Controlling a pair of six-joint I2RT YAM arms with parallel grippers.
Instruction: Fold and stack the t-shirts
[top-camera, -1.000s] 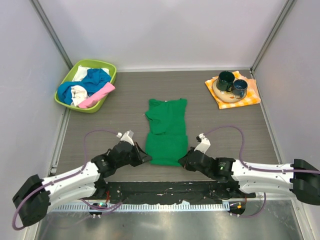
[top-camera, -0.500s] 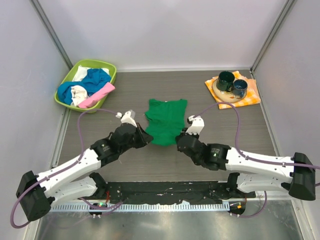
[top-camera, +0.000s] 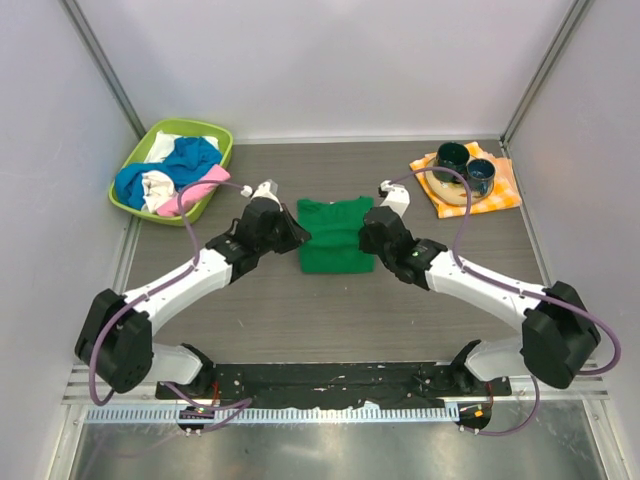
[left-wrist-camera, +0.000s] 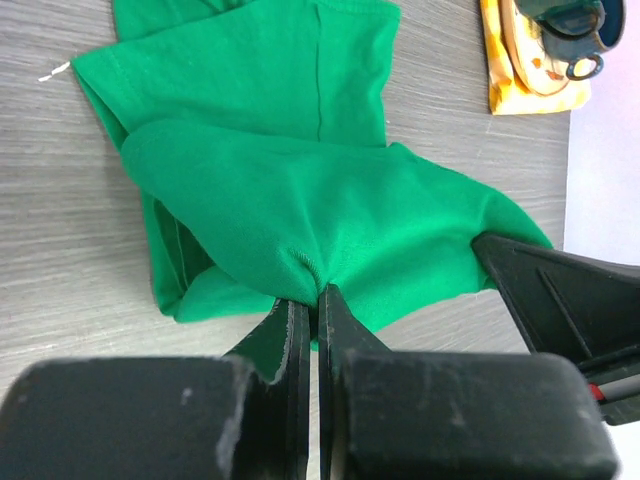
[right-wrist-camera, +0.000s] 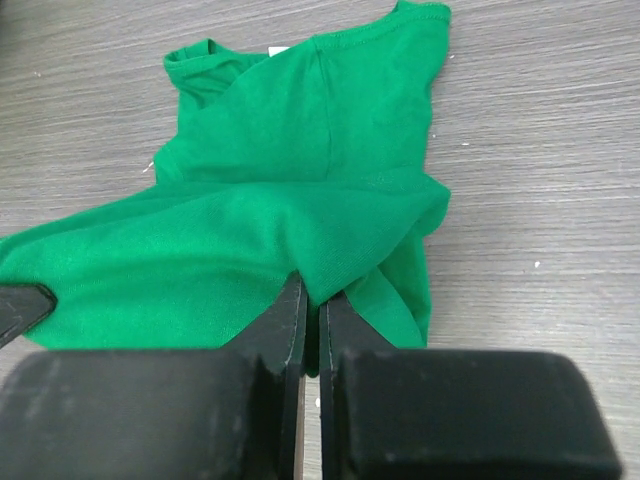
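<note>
Left end effector (left-wrist-camera: 312, 298) and right end effector (right-wrist-camera: 312, 292) each clamp tight on the doubled-over edge of the green t-shirt (top-camera: 335, 236), fingertips buried in cloth. The shirt lies mid-way across the tabletop (top-camera: 330, 330), lower layers hidden under the fold. A white tag (right-wrist-camera: 278, 50) at its collar is too small to read. Farther back, a blue t-shirt (top-camera: 188, 158), pink t-shirt (top-camera: 197, 188) and white t-shirt (top-camera: 158, 187) overlap in a basket (top-camera: 196, 126), mostly hidden.

Grey wood-grain surface (top-camera: 300, 310), carrying a green t-shirt (top-camera: 335, 235) at centre, a lime basket (top-camera: 137, 158) far left, a checkered cloth (top-camera: 505, 196) far right.
</note>
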